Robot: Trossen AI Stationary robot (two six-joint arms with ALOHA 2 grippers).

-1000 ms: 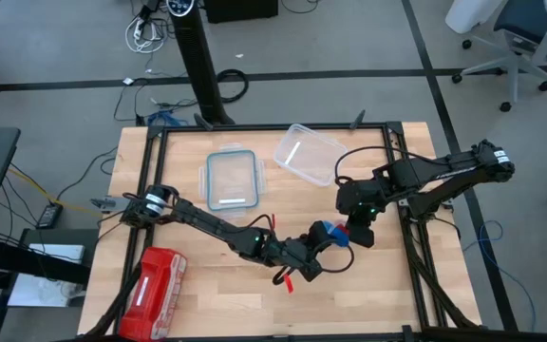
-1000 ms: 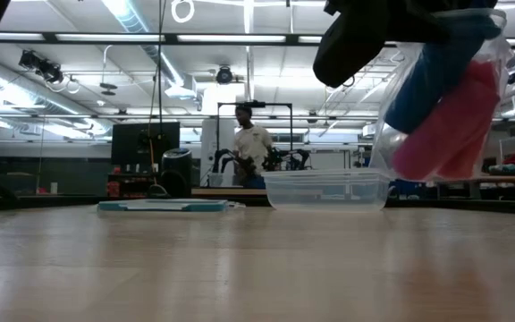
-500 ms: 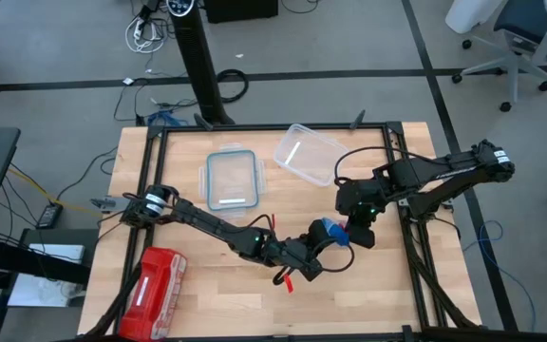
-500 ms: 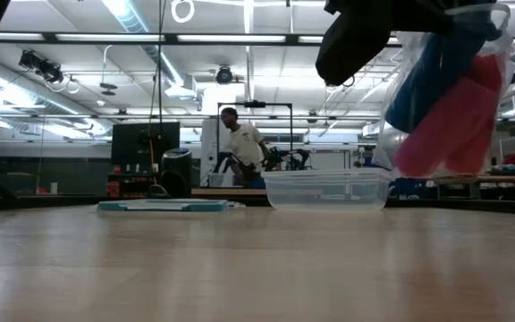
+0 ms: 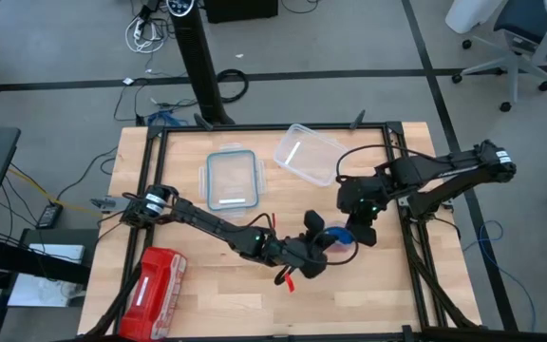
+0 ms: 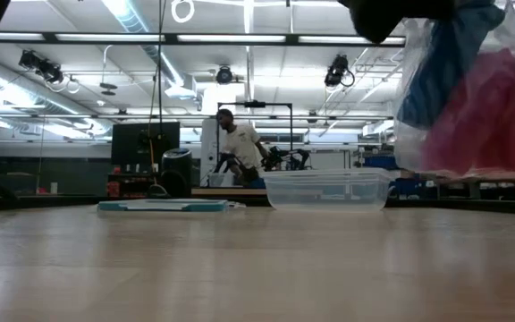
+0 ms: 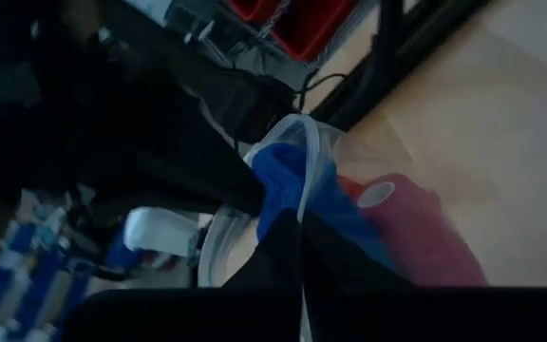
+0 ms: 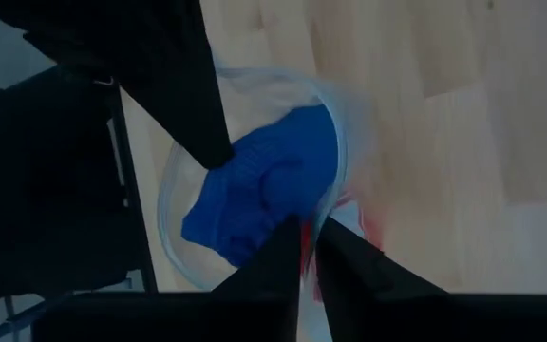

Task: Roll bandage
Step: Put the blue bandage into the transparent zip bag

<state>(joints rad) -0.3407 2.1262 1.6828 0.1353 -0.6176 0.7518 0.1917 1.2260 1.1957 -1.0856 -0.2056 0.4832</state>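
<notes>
Hanging above the table [image 5: 207, 294] in a clear plastic bag [image 6: 508, 54], the bandage [image 6: 441, 72] sits beside a red-pink roll [image 6: 481, 116], its length slanting downward. Left gripper [image 5: 323, 245] is clamped on the bag's rim; the right gripper [image 5: 359, 231] has its fingers nearly together at that rim. Only the high view shows the red pouch [image 5: 155, 280], lid [image 5: 231, 179] and container [image 5: 307, 152].

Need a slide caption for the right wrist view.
Both grippers hold a clear bag containing the blue bandage.

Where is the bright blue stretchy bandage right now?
The bright blue stretchy bandage is inside a clear plastic bag, held up off the wooden table between both grippers, right of centre in the high view, beside a red-pink fabric roll.
</notes>
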